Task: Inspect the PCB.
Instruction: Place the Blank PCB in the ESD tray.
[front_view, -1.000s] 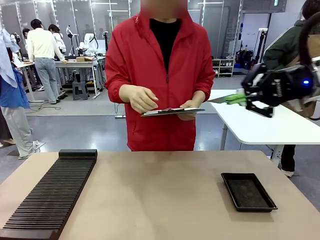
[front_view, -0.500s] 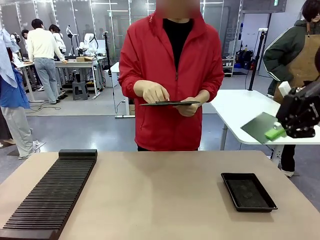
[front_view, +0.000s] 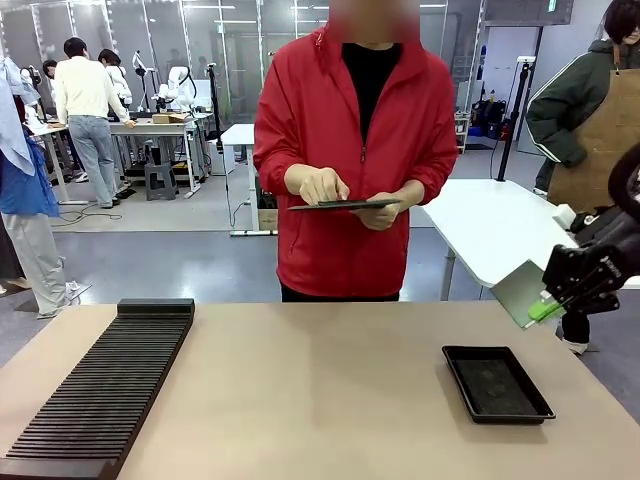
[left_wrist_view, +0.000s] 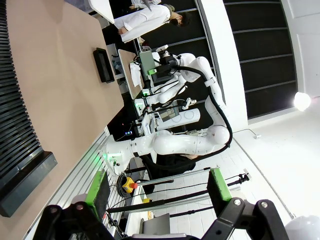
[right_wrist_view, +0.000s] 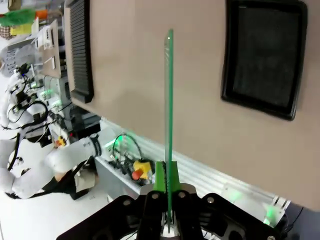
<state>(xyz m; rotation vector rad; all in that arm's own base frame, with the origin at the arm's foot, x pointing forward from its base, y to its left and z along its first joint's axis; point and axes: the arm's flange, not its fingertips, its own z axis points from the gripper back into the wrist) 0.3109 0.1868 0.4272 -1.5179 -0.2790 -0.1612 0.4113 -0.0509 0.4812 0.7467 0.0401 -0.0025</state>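
Note:
The PCB (front_view: 519, 289), a thin green board, is pinched at one edge by my right gripper (front_view: 546, 306), which is shut on it. It hangs in the air at the far right, above and just beyond the black tray (front_view: 497, 383). In the right wrist view the PCB (right_wrist_view: 169, 105) stands edge-on, rising from the shut green pads of the right gripper (right_wrist_view: 167, 181) over the tabletop. My left gripper (left_wrist_view: 158, 187) is open with nothing between its fingers (left_wrist_view: 98, 188), lifted off the table.
A person in a red jacket stands at the far side, tapping a dark tablet (front_view: 345, 205) held in one hand. A long black slotted rack (front_view: 100, 390) lies along the table's left side. The shallow tray (right_wrist_view: 265, 55) holds nothing I can make out.
My right gripper has come down and back with the PCB, from about the height of the person's hands at the right to just above the table's right edge. The person has stepped slightly to the right.

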